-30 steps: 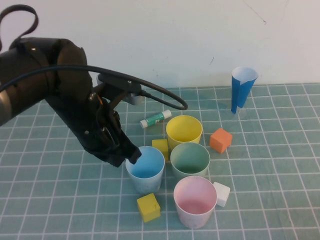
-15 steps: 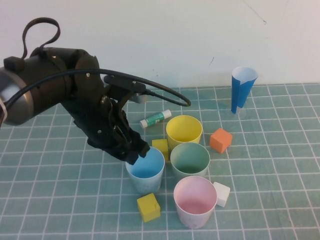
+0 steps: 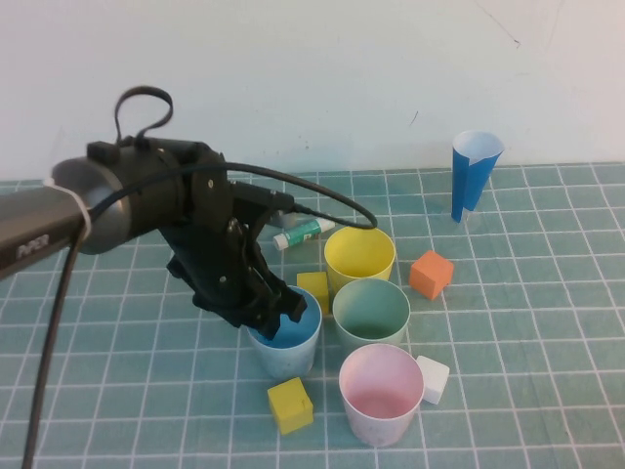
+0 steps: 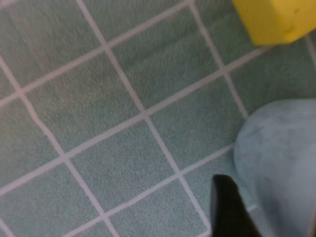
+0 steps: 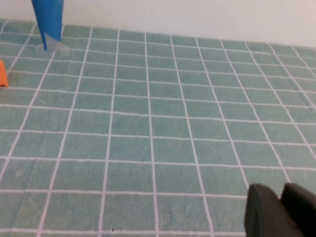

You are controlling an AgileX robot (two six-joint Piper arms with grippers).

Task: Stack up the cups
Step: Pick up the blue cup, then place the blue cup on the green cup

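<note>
Left tool is down at the light blue cup, hemmed by yellow cubes; right tool sits over open worktop.

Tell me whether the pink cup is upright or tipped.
Upright. The pink cup stands on its base, mouth up. The left gripper is at the light blue cup's rim; the right gripper is parked away.

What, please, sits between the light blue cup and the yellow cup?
In the high view, a small yellow cube sits between the light blue cup and the yellow cup.
</note>
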